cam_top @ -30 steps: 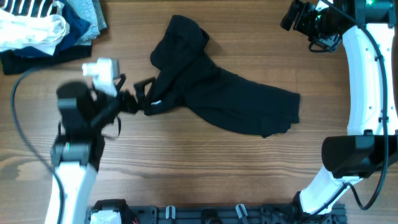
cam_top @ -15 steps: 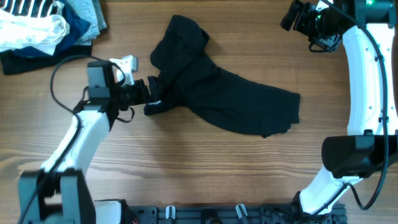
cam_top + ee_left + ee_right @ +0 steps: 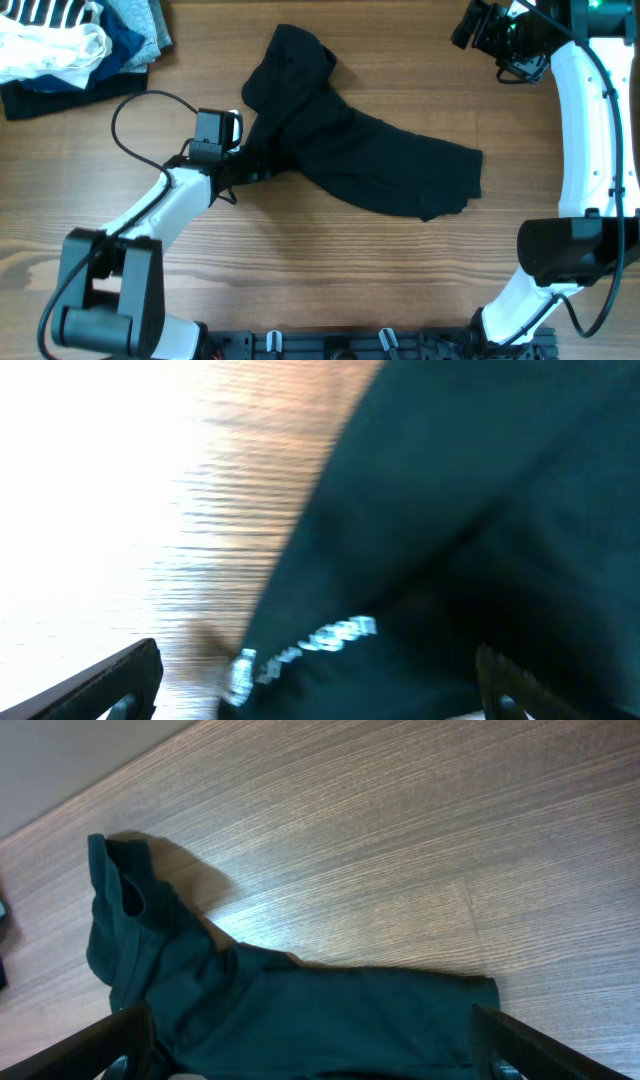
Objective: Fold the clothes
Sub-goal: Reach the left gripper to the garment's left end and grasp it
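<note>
Wood-grain table (image 3: 330, 270) is shown from overhead, with the black garment (image 3: 370, 150) lying crumpled at its centre, bunched toward 11 o'clock and trailing to 3 o'clock. A heap of other clothes (image 3: 70, 45) is set well apart at 10 o'clock. The left gripper (image 3: 248, 165) is placed at the garment's 9 o'clock edge. Its jaws are spread wide on either side of the white logo (image 3: 310, 645), and nothing is seen clamped, though the wrist view is blurred. The right gripper (image 3: 470, 30) is held high at 1 o'clock, with its jaws likewise apart and empty.

The step in hand is judged to be a first grasp for flattening. The fingers should be lowered until the table is nearly met, so that only the outer edge by the logo is pinched and not a stacked fold. The fabric is thin, so a slow pull toward 9 o'clock is advised. The 3 o'clock end would best be anchored by the right arm.
</note>
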Robot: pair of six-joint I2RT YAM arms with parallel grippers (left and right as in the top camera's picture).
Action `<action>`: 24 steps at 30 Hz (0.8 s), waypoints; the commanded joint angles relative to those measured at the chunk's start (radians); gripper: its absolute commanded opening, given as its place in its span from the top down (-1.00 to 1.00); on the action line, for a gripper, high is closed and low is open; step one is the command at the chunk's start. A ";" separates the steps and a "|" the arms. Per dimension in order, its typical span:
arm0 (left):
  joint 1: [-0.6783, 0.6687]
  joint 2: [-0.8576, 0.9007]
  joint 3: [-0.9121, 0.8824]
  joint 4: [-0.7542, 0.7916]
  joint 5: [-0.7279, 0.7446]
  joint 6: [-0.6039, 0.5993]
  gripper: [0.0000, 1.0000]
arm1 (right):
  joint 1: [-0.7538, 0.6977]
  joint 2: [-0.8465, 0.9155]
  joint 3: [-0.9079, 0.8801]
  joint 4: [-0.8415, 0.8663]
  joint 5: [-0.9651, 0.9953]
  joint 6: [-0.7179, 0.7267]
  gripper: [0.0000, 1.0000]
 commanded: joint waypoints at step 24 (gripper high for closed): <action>-0.003 -0.074 0.075 0.060 0.103 0.020 0.92 | 0.025 0.012 -0.005 -0.037 -0.012 0.007 -0.99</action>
